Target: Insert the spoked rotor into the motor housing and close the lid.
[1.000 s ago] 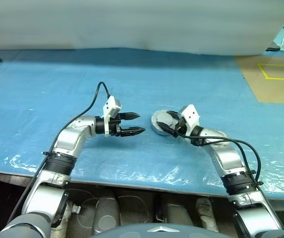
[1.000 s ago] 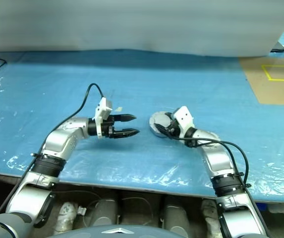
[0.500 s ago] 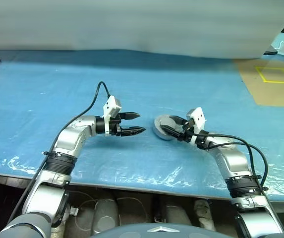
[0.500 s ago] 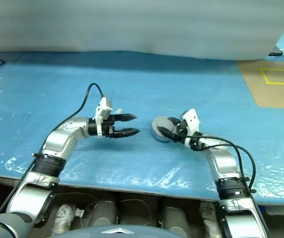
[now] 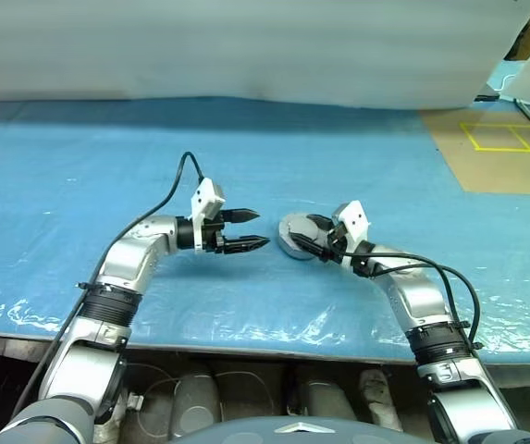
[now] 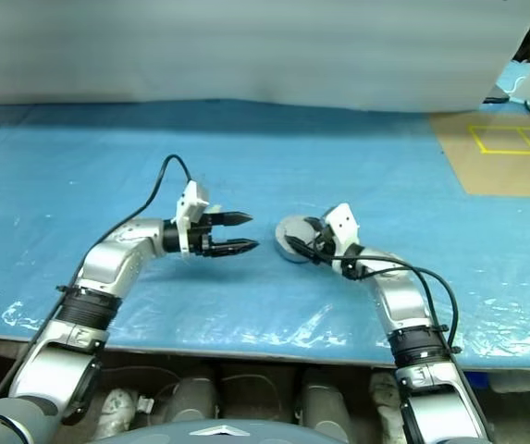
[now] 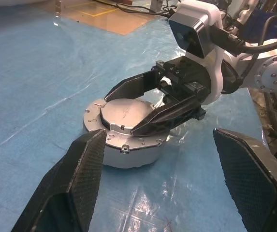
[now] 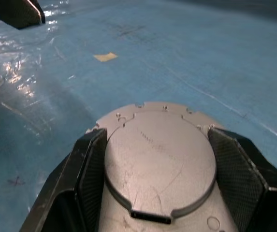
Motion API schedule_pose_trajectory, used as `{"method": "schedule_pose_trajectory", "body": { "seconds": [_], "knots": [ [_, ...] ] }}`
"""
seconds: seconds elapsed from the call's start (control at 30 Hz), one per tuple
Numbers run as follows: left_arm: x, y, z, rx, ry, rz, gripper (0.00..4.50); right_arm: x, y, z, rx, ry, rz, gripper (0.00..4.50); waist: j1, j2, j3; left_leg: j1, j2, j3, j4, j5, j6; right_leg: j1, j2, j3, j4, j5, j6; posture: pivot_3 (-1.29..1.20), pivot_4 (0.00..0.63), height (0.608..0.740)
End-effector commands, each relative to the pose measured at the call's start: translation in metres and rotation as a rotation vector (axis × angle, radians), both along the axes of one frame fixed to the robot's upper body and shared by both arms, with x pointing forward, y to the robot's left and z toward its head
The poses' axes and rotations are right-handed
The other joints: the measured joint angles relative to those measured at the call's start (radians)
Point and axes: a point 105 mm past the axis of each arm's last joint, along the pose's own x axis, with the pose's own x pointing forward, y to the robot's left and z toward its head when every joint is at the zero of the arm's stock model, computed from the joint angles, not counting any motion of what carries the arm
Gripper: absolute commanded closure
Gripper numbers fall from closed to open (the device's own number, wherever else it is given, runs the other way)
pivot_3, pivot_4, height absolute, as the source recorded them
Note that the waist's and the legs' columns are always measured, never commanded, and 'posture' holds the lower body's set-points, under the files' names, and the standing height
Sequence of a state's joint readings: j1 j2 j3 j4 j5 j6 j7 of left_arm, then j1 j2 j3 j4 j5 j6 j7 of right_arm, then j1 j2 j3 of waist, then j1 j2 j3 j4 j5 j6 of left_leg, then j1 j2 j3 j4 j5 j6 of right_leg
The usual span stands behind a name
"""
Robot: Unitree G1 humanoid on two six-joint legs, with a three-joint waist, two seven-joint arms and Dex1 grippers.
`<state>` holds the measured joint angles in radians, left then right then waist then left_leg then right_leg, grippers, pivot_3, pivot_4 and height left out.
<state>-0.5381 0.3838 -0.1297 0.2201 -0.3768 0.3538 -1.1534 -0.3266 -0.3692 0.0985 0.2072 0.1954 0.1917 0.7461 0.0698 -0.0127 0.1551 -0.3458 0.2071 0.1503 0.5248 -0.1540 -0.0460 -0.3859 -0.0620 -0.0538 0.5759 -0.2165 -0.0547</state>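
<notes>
Little has moved in the last second: my right gripper (image 5: 303,235) still straddles the lid (image 7: 127,112) seated on the housing (image 7: 123,147) at frame centre, jaws spread; left gripper (image 5: 253,229) waits beside, released, closure apparently done.

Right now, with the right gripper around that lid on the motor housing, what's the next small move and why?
Probably bring the left gripper in toward the lid and close its jaws. The lid already lies flat in the motor housing, with the fingers straddling it, and the left gripper waits open, clear to the side.
</notes>
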Motion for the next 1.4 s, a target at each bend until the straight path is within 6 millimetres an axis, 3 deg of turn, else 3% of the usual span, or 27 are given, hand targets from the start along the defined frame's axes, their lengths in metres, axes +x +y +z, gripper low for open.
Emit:
{"method": "schedule_pose_trajectory", "body": {
  "seconds": [0.03,0.33,0.53,0.7,0.83,0.93,1.1,1.4],
  "knots": [
    [-0.001,-0.004,0.006,-0.011,-0.038,-0.011,0.78,-0.008,-0.023,-0.041,-0.160,0.110,-0.045,1.55,0.001,0.000,0.000,-0.001,0.000,0.000,0.000,0.000,0.000,0.000,0.000,0.000,0.000,0.000,0.000,0.00,0.150,0.740],
    [0.002,-0.010,0.002,-0.001,-0.037,-0.008,0.78,-0.009,-0.026,-0.034,-0.190,0.072,-0.038,1.55,0.003,0.000,0.000,-0.004,0.000,0.000,-0.004,0.000,0.000,-0.003,0.000,0.000,0.000,0.000,0.000,0.00,0.150,0.740],
    [0.033,-0.015,-0.029,0.100,-0.065,0.165,0.78,-0.010,-0.020,-0.031,-0.146,0.080,-0.049,1.55,0.006,0.000,0.000,-0.005,0.000,0.000,-0.006,0.000,0.000,-0.003,0.000,0.000,-0.003,0.000,0.000,0.00,0.150,0.740],
    [0.038,-0.030,-0.027,0.043,-0.086,0.153,0.78,-0.012,-0.021,-0.032,-0.135,0.091,-0.064,1.55,0.010,0.000,0.000,-0.006,0.000,0.000,-0.008,0.000,0.000,-0.004,0.000,0.000,-0.003,0.001,0.001,0.00,0.150,0.740],
    [0.032,-0.040,-0.020,-0.025,-0.081,0.085,1.70,-0.014,-0.023,-0.034,-0.144,0.093,-0.070,1.55,0.011,0.000,0.000,-0.006,0.000,0.000,-0.009,0.000,0.000,-0.004,0.000,0.000,-0.003,0.001,0.001,0.00,0.150,0.740],
    [0.032,-0.042,-0.018,-0.039,-0.072,0.072,2.76,-0.014,-0.027,-0.035,-0.152,0.097,-0.079,1.55,0.012,0.000,0.000,-0.005,0.000,0.001,-0.010,0.000,0.000,-0.004,0.000,0.000,-0.003,0.001,0.001,0.00,0.150,0.740],
    [0.033,-0.047,-0.034,0.039,-0.077,0.074,4.47,-0.015,-0.029,-0.035,-0.150,0.097,-0.090,1.55,0.019,0.000,0.000,-0.005,0.000,0.001,-0.010,0.000,0.000,-0.004,0.000,0.000,-0.003,0.001,0.001,0.00,0.150,0.740],
    [0.036,-0.071,-0.037,0.040,-0.080,0.059,4.47,-0.017,-0.029,-0.036,-0.149,0.100,-0.097,1.55,0.031,0.000,0.000,-0.005,-0.002,0.001,-0.010,0.000,0.000,-0.003,-0.002,0.000,-0.004,0.001,0.001,0.00,0.150,0.740]
  ]
}}
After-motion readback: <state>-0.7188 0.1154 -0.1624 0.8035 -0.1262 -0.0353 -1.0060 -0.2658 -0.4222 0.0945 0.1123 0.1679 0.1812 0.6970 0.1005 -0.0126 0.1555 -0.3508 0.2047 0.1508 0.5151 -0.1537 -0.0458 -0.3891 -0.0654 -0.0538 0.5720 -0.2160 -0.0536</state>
